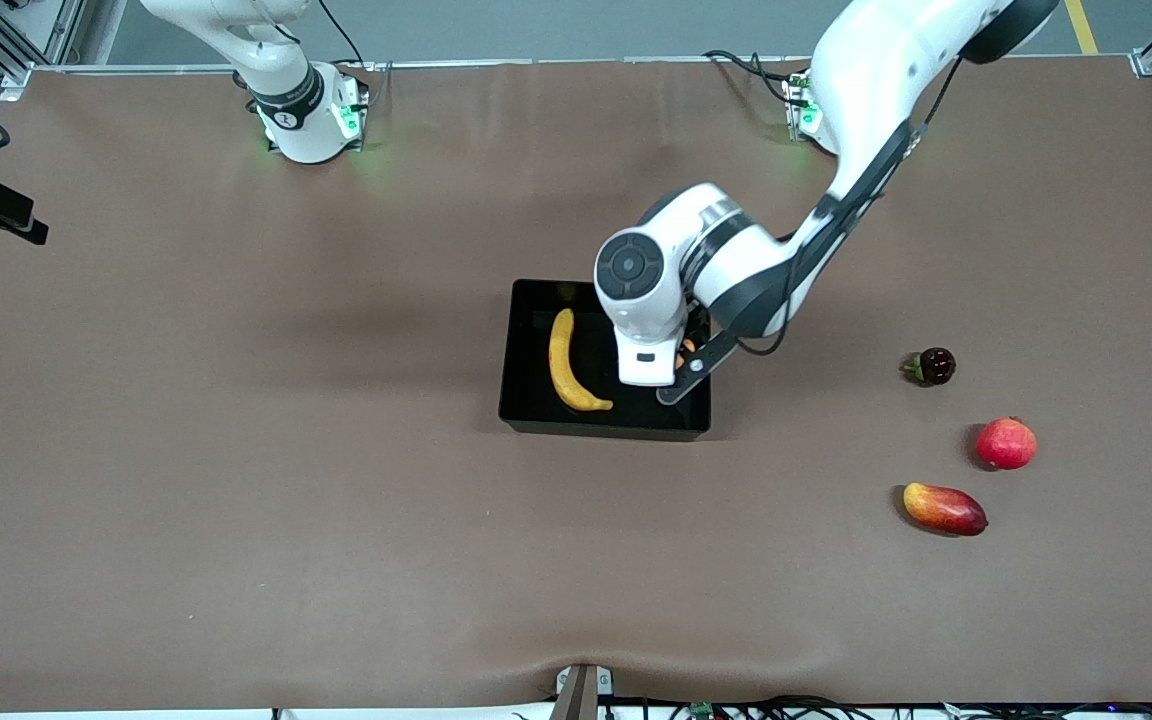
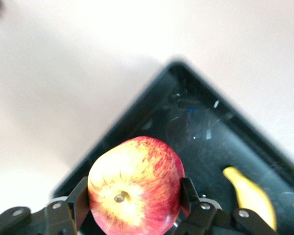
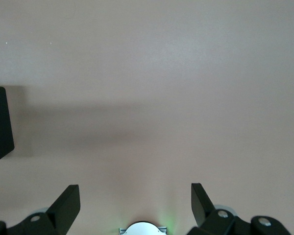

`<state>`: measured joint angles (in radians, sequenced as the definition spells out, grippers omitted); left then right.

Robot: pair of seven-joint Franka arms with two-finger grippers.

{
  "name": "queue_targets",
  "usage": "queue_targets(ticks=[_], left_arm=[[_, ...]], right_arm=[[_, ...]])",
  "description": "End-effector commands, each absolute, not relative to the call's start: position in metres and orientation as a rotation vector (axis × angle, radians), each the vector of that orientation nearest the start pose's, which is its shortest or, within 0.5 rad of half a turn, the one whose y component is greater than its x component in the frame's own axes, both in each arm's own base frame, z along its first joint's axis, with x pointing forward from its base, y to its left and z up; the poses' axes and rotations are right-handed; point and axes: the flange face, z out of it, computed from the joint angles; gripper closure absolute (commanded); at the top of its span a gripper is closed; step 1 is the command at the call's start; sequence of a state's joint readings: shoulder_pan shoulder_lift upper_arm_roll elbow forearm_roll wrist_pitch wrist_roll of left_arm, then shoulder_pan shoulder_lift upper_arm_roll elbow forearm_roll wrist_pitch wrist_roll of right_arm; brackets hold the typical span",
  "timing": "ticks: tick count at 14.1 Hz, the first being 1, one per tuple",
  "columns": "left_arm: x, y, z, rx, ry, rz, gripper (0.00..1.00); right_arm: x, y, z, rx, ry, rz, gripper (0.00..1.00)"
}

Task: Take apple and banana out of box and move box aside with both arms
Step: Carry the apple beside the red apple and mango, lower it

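Note:
The black box lies mid-table with the yellow banana lying inside it. My left gripper is down over the box's end toward the left arm, mostly hidden under its own wrist. In the left wrist view the red-yellow streaked apple fills the gap between the black fingers, which press on both its sides over a corner of the box, with the banana beside it. My right gripper waits open over bare table, and an edge of the box shows off to one side.
Toward the left arm's end of the table lie a small dark round fruit, a red pomegranate and, nearest the front camera, a red-orange mango. Brown table cloth surrounds the box on all sides.

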<state>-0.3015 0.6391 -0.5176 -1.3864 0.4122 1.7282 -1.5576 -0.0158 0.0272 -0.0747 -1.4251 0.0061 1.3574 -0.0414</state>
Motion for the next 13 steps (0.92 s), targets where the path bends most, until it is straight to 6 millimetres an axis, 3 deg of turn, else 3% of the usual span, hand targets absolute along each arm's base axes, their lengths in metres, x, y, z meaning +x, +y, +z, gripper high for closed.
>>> queue_targets(ticks=[1,3,6,9,13], left_arm=[[0.571,-0.378,0.426,-2.769,-0.972,-0.034,1.00],[0.601,-0.310,0.447,-2.794,-0.950,0.013,1.00],[0.640,-0.195,0.431,-2.775,-0.860,0.134,1.00],[0.674,-0.108,0.375,-2.762,-0.877,0.188,1.00],[0.692,-0.037,0.283,-2.770,-0.817,0.230,1.00]], right_arm=[[0.536,-0.051,0.660,-3.112,0.069,0.143,0.00],[0.539,-0.052,0.656,-3.113,0.072,0.158,0.00],[0.539,-0.053,0.656,-3.114,0.072,0.155,0.00],[0.539,-0.052,0.656,-3.115,0.070,0.156,0.00],[0.540,-0.049,0.656,-3.117,0.061,0.156,0.00]])
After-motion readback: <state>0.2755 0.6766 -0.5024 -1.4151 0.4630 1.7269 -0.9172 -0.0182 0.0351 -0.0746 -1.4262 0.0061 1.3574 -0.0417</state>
